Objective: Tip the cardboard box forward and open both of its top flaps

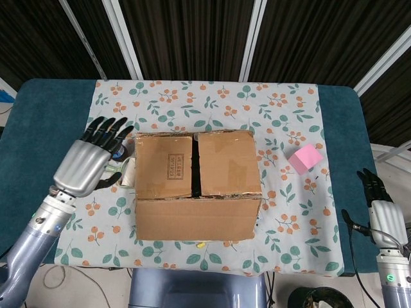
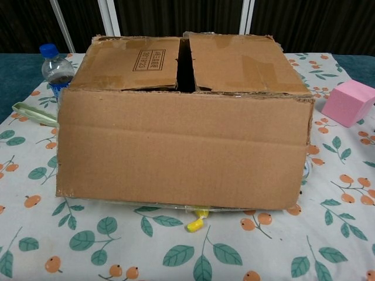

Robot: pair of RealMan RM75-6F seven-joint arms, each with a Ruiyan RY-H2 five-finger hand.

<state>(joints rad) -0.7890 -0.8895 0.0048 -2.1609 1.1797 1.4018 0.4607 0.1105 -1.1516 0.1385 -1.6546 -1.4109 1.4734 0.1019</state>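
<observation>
Cardboard box [image 2: 181, 152] upright, both top flaps [image 1: 198, 165] closed.

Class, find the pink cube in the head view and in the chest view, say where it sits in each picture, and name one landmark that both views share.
Head view: the pink cube sits right of centre on the floral cloth, to the right of the cardboard box.
Chest view: the pink cube is at the right edge, beside and behind the box's right corner.
Shared landmark: the dark gap between the box's two top flaps.
</observation>
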